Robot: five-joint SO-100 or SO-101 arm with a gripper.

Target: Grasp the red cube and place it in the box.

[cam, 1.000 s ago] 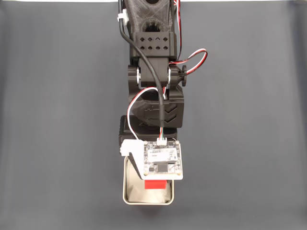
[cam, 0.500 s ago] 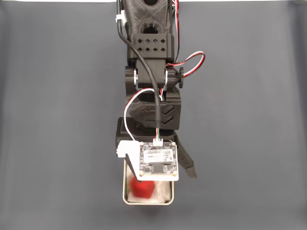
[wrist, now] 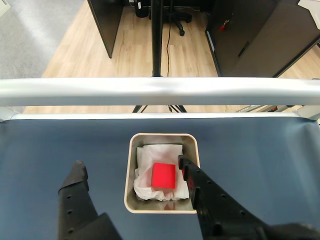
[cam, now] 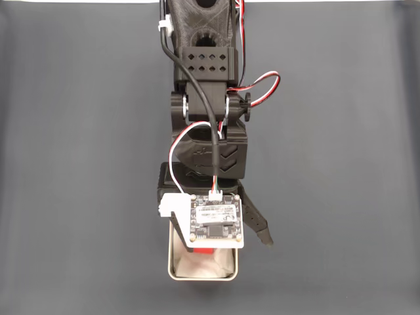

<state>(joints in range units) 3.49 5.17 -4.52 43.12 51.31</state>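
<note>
Inside the box (wrist: 129, 175), the red cube (wrist: 163, 175) lies flat on wrinkled white paper (wrist: 150, 156), edges roughly square with the walls; the gripper (wrist: 131, 167) hangs above, fingers spread wide, empty.

fixed view: straight down over the worktop (cam: 79, 164), arm entering from frame top | wrist view: rides behind the pincer (wrist: 131, 167), close, angled down-forward | shared: the box (cam: 172, 266), lower centre in both
</note>
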